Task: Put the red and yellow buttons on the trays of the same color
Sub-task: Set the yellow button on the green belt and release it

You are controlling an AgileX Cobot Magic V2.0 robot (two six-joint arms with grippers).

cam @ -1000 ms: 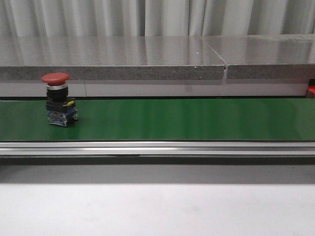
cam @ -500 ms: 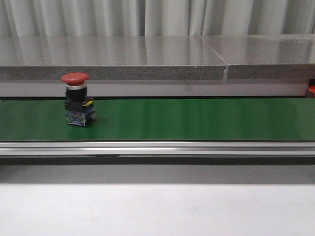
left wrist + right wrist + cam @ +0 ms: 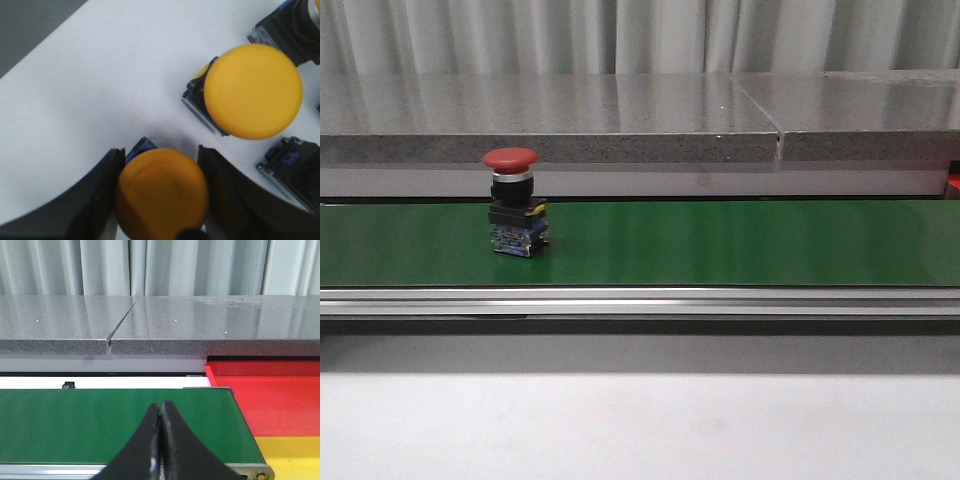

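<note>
Matt green belt (image 3: 720,243); glossy speckled stone ledge (image 3: 620,115)

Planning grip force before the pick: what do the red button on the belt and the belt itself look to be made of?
The red button has a matte mushroom cap, probably moulded plastic, over a shiny silver collar that looks like metal, on a black and blue body that seems plastic too. The green belt is smooth with a soft sheen, likely PVC or rubber; its front rail looks like brushed aluminium.

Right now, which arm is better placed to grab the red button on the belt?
Probably the right: its hand is shut and empty in front of the green belt, while the left hand flanks a yellow button.
</note>
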